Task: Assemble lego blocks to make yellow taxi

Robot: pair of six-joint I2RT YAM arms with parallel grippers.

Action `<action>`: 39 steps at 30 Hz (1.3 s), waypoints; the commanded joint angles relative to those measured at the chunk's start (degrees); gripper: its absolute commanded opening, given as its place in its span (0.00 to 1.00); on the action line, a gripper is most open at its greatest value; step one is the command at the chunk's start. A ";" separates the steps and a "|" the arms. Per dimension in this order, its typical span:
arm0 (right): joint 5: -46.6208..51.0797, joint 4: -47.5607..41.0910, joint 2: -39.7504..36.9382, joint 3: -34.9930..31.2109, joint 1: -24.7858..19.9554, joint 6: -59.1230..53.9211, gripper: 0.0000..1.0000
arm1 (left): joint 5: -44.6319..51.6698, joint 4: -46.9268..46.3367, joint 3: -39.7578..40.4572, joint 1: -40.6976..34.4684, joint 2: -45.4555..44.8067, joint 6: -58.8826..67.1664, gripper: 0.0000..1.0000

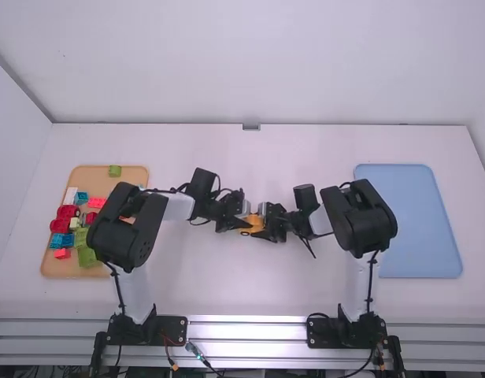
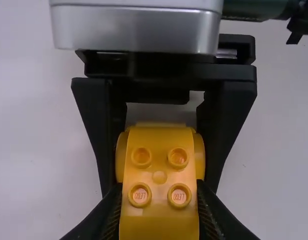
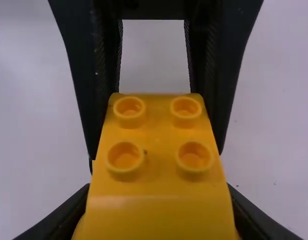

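Mid-frame in the high view, the yellow taxi piece (image 1: 253, 223) is lying between the arms, long axis running left-right, with left arm's jaws and right arm's jaws clamping opposite ends, neither arm appearing nearer.

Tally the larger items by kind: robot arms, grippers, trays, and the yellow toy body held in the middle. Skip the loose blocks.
Arms: 2 (left arm, right arm)
Grippers: 2 (left gripper, right gripper)
Trays: 2 (tan tray, blue tray)
Yellow toy body: 1
Total: 7
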 commanded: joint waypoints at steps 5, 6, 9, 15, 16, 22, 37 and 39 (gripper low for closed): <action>0.68 -0.28 1.11 0.11 -0.09 -0.35 0.47 | -15.15 -4.68 -1.01 0.17 3.34 0.48 0.09; 0.66 -0.28 1.11 0.11 -0.09 -0.28 0.47 | -15.23 -4.94 -1.07 0.17 3.34 0.94 0.08; 0.68 -0.26 1.11 0.11 -0.09 -0.22 0.48 | -15.04 -6.75 -1.03 0.02 3.34 3.96 0.07; 0.66 -0.42 1.11 0.42 -0.09 -0.07 0.49 | -20.17 -7.50 -1.01 -3.04 3.34 3.48 0.01; 0.68 -0.48 1.11 0.61 -0.11 0.52 0.49 | -21.18 -7.19 -1.01 -3.93 3.34 3.41 0.01; 0.70 -0.46 1.11 0.81 -0.11 1.18 0.49 | -20.61 -5.73 -1.01 -4.17 3.34 3.39 0.02; 0.90 -0.48 1.11 0.81 -0.31 1.38 0.53 | -15.98 -3.37 -0.50 -3.91 3.32 3.43 0.20; 0.92 -0.42 1.11 0.81 -0.33 1.86 0.53 | -16.04 -3.65 0.31 -3.82 3.32 3.37 0.20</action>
